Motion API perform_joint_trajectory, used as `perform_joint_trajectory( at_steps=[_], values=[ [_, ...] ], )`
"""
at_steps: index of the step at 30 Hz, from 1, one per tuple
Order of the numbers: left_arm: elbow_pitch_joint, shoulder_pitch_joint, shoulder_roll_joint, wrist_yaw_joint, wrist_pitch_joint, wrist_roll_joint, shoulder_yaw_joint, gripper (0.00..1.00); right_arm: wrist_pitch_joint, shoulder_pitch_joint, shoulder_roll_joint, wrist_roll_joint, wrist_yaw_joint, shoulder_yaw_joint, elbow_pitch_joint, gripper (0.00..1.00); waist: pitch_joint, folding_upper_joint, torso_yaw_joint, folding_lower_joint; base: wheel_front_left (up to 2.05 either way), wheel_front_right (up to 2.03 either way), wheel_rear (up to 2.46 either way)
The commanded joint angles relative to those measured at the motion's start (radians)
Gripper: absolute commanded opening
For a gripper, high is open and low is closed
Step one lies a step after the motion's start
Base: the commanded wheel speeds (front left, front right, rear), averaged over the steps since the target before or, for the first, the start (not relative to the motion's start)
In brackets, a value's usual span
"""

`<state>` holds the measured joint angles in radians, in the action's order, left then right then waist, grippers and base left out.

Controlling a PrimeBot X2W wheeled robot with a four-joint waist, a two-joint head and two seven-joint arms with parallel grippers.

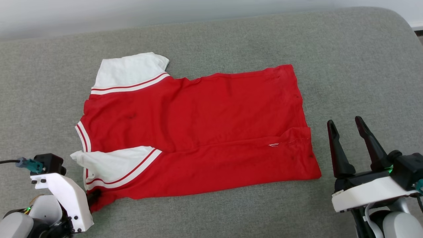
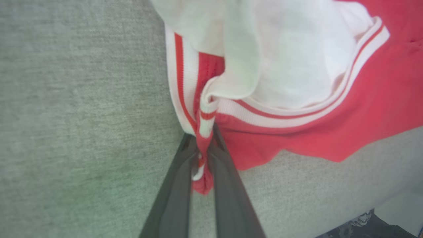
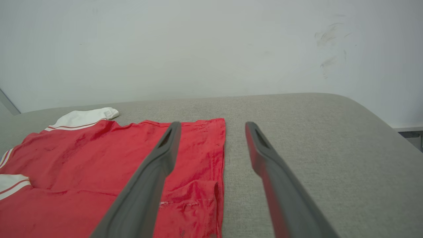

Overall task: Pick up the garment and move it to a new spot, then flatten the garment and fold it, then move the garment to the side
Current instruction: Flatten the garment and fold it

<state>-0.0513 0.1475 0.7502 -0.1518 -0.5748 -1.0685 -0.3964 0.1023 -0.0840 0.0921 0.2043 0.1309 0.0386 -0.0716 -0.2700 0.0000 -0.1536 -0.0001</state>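
Note:
The garment [image 1: 205, 125] lies spread on the grey surface, plain red side up, with its near long edge folded over toward the middle. One white sleeve [image 1: 129, 71] points to the far left, the other [image 1: 109, 163] lies on the near left. My left gripper [image 2: 202, 155] is shut on the striped collar corner of the garment [image 2: 297, 99] at its near-left end; in the head view its fingers [image 1: 93, 195] are mostly hidden behind its own white bracket. My right gripper [image 1: 347, 127] stands open just right of the garment's hem [image 3: 198, 158], holding nothing.
A grey padded surface [image 1: 357, 72] carries everything, with a rounded corner at the far right [image 3: 347, 99]. A pale wall [image 3: 198, 49] stands behind it. Bare grey fabric lies right of the garment and along the near edge.

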Motion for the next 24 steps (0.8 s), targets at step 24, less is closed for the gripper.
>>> perform_joint_trajectory(
  at_steps=[24],
  values=[
    [0.201,0.083,-0.027,-0.039,0.184,0.159,0.007,0.0,-0.761,-0.121,0.146,0.23,0.0,0.009,0.212,1.0,-0.037,0.0,0.111,0.0001,0.0,0.0,0.0]
  ],
)
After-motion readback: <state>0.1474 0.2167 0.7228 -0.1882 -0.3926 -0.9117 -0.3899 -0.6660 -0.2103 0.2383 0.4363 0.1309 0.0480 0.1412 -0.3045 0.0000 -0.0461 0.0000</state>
